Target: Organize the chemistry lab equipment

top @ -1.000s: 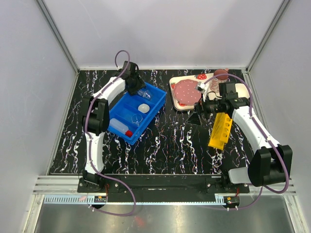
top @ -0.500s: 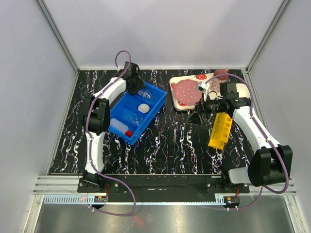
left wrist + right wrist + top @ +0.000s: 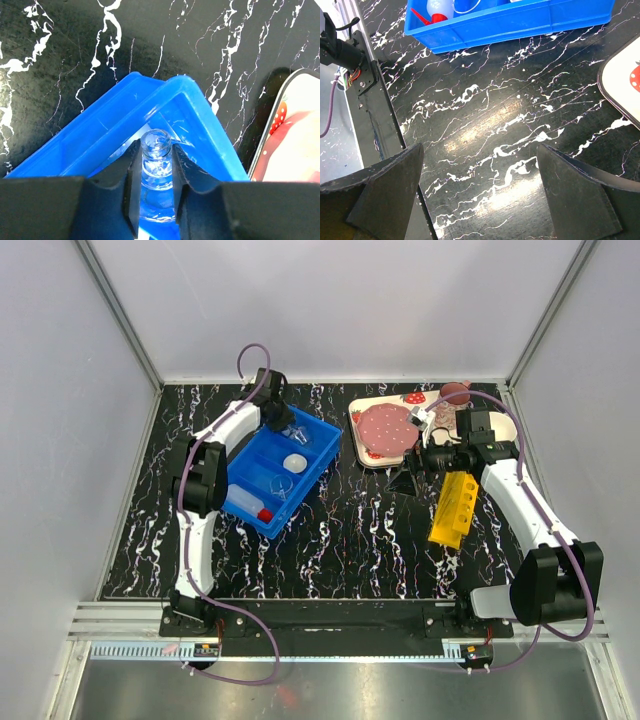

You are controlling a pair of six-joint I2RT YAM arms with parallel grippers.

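In the left wrist view my left gripper (image 3: 156,167) is shut on the neck of a small clear glass beaker (image 3: 156,147), which stands in the far corner of the blue bin (image 3: 200,105). From above, the left gripper (image 3: 290,430) reaches into that bin (image 3: 322,452). The bin also holds a tiny white dish (image 3: 295,463), another clear beaker (image 3: 283,486) and the squeeze bottle (image 3: 245,505) with its red nozzle. The yellow holed rack (image 3: 453,508) lies on the table under the right arm. My right gripper (image 3: 405,480) hangs wide open and empty over bare table (image 3: 480,190).
A strawberry-print tray (image 3: 372,405) with a red plate (image 3: 386,428) sits at the back right, with a pink mug (image 3: 455,393) behind it. The tray's edge shows in both wrist views (image 3: 295,145) (image 3: 625,85). White walls enclose the black marbled table.
The left jaws have closed in onto the glass beaker's neck. The right arm has shifted slightly and stays open.
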